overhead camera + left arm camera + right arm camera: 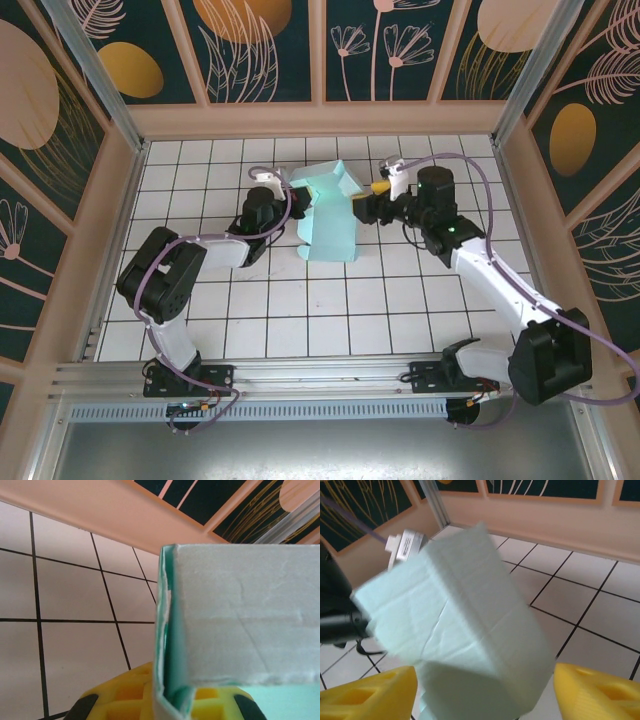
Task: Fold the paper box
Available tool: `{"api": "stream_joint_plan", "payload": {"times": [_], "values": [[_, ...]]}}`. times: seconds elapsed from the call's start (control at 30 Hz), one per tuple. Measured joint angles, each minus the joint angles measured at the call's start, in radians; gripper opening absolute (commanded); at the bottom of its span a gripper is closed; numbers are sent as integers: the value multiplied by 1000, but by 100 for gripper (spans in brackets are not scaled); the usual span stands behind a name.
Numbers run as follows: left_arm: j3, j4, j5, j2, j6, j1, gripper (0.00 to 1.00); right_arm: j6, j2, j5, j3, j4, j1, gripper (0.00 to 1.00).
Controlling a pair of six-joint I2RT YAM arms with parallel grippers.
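paper box [328, 215]: thin pale-aqua card, creased panels, partly formed, toward tabletop [300, 310] far edge. left gripper [170, 700] clenched on one wall edge. right gripper [482, 695] released, yellow fingers [370, 695] straddling it.

Paper box [328, 215]: pale aqua thin card, creased, part-folded into a hollow shell tilted off the tiles. One edge panel is pinched in the left gripper [167, 700]. Its opposite end sits between the right gripper's [482, 682] wide-spread fingers.
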Motion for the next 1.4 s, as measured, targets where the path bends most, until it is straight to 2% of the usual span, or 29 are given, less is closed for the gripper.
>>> {"api": "stream_joint_plan", "payload": {"times": [0.07,0.1,0.3,0.43,0.63,0.8,0.93,1.2,1.27,1.4], "values": [[8,-13,-8,0,-13,0,0,9,-7,22,-31,19,37,79],[10,-18,-13,0,-18,0,0,18,-8,28,-50,35,58,84],[17,-45,-20,0,-68,0,0,69,-9,85,-158,90,98,84],[39,-66,16,0,-114,0,0,94,-38,119,-227,100,39,77],[57,-73,94,-9,-169,0,0,127,-108,130,-278,100,-96,75],[96,-102,156,-10,-171,2,0,126,-128,130,-272,90,-129,75],[105,-110,170,-10,-167,3,0,100,-170,83,-249,69,-130,77],[132,-129,220,14,-177,3,0,70,-272,-124,-163,71,-130,81],[145,-129,234,25,-178,3,0,87,-274,-134,-139,79,-130,81],[159,-130,257,35,-173,3,0,177,-240,-94,-68,84,-130,74]]}}
